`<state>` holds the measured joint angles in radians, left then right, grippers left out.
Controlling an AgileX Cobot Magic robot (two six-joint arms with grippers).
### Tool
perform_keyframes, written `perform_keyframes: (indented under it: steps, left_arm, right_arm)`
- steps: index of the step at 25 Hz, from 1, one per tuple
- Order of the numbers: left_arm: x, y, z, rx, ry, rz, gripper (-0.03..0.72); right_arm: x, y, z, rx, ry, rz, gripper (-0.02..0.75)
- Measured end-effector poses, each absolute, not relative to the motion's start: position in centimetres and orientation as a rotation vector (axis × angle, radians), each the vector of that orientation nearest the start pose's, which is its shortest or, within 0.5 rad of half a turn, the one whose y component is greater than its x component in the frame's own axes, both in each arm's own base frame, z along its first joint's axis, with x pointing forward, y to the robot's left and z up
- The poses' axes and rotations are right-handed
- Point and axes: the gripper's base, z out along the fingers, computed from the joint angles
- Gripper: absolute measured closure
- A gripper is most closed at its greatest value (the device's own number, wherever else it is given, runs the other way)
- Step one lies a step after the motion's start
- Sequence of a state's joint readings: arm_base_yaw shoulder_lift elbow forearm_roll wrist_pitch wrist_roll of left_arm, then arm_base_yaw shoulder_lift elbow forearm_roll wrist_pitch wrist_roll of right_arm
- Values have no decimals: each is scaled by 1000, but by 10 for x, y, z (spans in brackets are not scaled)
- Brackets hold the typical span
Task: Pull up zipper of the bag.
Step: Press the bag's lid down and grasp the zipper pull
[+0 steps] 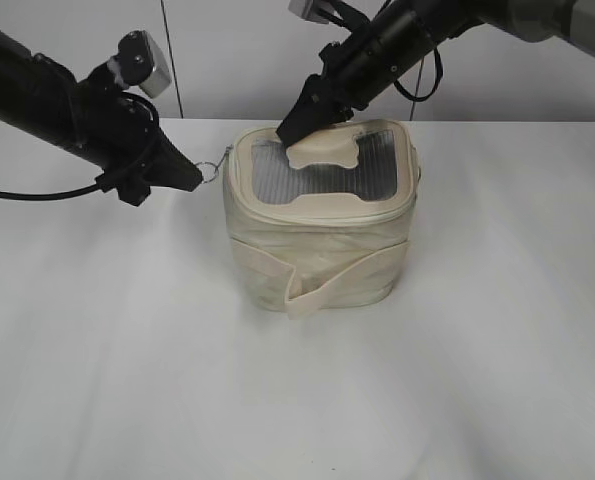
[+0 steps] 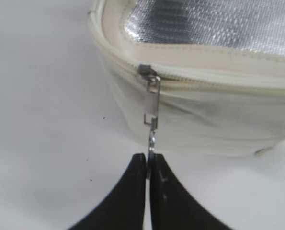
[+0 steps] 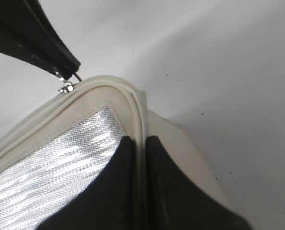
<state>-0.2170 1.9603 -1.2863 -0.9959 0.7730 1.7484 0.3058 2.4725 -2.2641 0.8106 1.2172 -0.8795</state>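
Zipper (image 2: 219, 76) on the bag (image 1: 322, 235) is being worked by two grippers, with the bag sitting mid-table (image 1: 127, 380).

Soft, light fabric is sagging, so the body is likely giving way unless braced; the small silver pull (image 2: 152, 108), hanging at the bag's 9 o'clock corner, is thin and probably slippery. Left gripper (image 2: 148, 165) is clamping its ring edge-on. Right gripper (image 3: 140, 148) is pinching the cream rim at about 11 o'clock, though how firmly is hard to judge. Best holds are looking like the ring, plus the stiffer piped rim beside the mesh window (image 1: 322, 170).
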Motion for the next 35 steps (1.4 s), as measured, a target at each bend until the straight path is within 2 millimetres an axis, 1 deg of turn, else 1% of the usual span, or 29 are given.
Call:
perform_keyframes:
  steps: [6,8,12,15,18,20,22,25,29,31,33,35]
  left_arm:
    - [357,-136,212,1438,2054,-586,697]
    - [346,-139,215,1431,2076,-594,697]
    - [311,-150,216,1483,2089,-603,697]
    - [284,-158,212,1516,2101,-612,697]
    - [264,-172,207,1545,2088,-612,697]
    - [253,-187,203,1555,2068,-608,697]
    - [241,-210,201,1574,2009,-574,697]
    - [228,-240,203,1538,1922,-497,695]
    - [221,-264,196,1543,1881,-463,694]
    - [221,-268,193,1526,1897,-476,694]
    - [221,-268,194,1489,1929,-498,692]
    - [222,-266,194,1471,1959,-529,675]
  right_arm:
    - [478,216,197,-1160,2280,956,685]
    - [478,216,197,-1151,2285,961,685]
    - [478,216,197,-1133,2299,968,686]
    - [478,216,197,-1113,2314,975,686]
    - [478,216,197,-1098,2324,980,687]
    - [478,216,198,-1084,2333,987,687]
    - [478,216,198,-1072,2341,990,687]
    - [478,216,198,-1059,2351,995,687]
    - [478,217,197,-1049,2355,1003,687]
    - [478,217,197,-1042,2358,1008,687]
    - [478,217,197,-1021,2371,1016,687]
    - [480,215,198,-1005,2374,1020,644]
